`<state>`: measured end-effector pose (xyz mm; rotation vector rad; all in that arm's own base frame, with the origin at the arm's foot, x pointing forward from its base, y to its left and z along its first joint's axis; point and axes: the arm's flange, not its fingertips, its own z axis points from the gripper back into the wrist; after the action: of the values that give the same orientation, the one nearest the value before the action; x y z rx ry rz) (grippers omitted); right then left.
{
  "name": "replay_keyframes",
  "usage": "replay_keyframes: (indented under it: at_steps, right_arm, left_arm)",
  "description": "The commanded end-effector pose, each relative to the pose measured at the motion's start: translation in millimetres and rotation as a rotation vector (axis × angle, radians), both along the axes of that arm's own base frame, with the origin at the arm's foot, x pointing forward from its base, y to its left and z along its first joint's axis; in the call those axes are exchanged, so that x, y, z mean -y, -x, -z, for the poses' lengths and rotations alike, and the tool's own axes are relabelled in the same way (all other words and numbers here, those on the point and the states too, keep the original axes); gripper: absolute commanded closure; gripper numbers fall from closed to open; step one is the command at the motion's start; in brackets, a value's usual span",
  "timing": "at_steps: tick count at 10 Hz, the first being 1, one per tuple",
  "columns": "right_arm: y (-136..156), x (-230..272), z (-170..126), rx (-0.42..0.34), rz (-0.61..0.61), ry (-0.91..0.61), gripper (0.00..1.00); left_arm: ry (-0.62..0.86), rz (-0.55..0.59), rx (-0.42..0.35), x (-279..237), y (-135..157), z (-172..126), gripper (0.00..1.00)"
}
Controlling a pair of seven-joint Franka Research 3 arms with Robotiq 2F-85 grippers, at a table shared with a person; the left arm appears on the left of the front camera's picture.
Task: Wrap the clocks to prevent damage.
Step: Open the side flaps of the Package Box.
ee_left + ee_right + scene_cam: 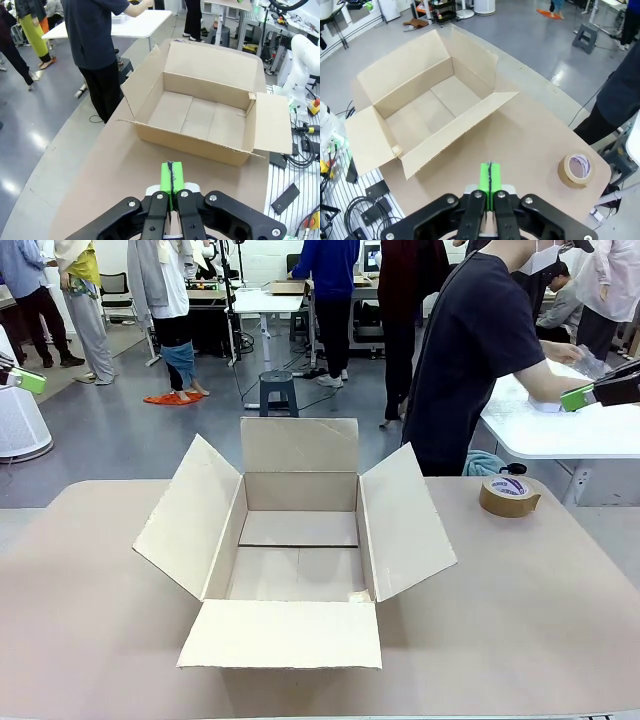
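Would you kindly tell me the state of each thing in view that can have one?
Box: upright on the table, all four flaps open, empty.
Tape: lying flat on the table, apart from the box.
Left gripper: shut, holding nothing.
Right gripper: shut, holding nothing.

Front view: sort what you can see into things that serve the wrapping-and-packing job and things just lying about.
For the job:
- cardboard box, open and empty
- roll of brown tape on the table beside it
- clear sheet handled by the person, probably wrap

Just lying about:
- grey step stool
- orange thing farther back
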<state>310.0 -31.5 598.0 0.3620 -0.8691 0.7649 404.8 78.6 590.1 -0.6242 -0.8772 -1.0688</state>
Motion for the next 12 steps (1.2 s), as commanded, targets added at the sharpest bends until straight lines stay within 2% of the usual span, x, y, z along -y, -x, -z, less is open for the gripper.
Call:
replay_keyframes:
  at_steps: [1,2,4,6,7,8,10,11,12]
  right_arm:
    - [-7,-35,-18,-0.012,0.155,0.002,0.99]
    - [-12,-66,-28,-0.057,0.220,0.037,0.99]
    - [-21,-136,-33,-0.170,0.356,0.094,0.99]
    - [-27,-199,-28,-0.385,0.396,0.139,0.99]
    - [-32,-218,-23,-0.456,0.391,0.143,0.99]
    - [-40,-231,-14,-0.496,0.427,0.155,0.99]
    - [-49,-246,3,-0.516,0.478,0.224,0.99]
    - [-50,-248,4,-0.509,0.476,0.237,0.99]
    - [-42,-244,6,-0.508,0.441,0.197,0.99]
  left_arm:
    - [-0.019,-0.028,-0.008,22,-3,-21,1.00]
    - [-0.062,-0.029,-0.044,45,-7,-39,1.00]
    - [-0.223,-0.085,-0.221,106,-19,-57,1.00]
    - [-0.345,-0.145,-0.455,178,-34,-58,1.00]
    - [-0.382,-0.168,-0.524,205,-40,-50,1.00]
    - [-0.422,-0.197,-0.584,226,-46,-38,1.00]
    - [-0.469,-0.269,-0.651,248,-53,-20,1.00]
    - [-0.502,-0.334,-0.664,248,-55,-14,1.00]
    - [-0.510,-0.367,-0.646,239,-53,-17,1.00]
